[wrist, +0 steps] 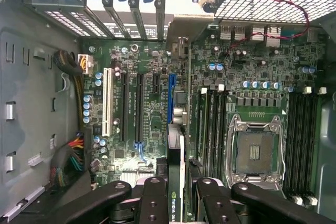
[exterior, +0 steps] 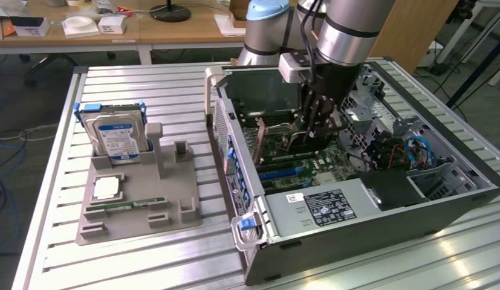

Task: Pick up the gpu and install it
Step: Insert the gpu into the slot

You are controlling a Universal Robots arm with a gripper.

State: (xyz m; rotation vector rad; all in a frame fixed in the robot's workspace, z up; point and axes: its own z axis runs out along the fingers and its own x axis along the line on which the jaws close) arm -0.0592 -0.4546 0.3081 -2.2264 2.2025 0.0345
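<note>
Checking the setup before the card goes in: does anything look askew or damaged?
Nothing stands out. The pincer holds the gpu edge-on above the motherboard inside the open case; nothing looks damaged.

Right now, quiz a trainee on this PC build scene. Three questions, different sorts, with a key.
1. True or false: the gripper is shut on the gpu.
2. Over what is the gpu held? A) the grey tray B) the motherboard inside the open case C) the wooden desk
3. Fill in: the hard drive stands upright in the ____.

Key: 1 true; 2 B; 3 tray.
</note>
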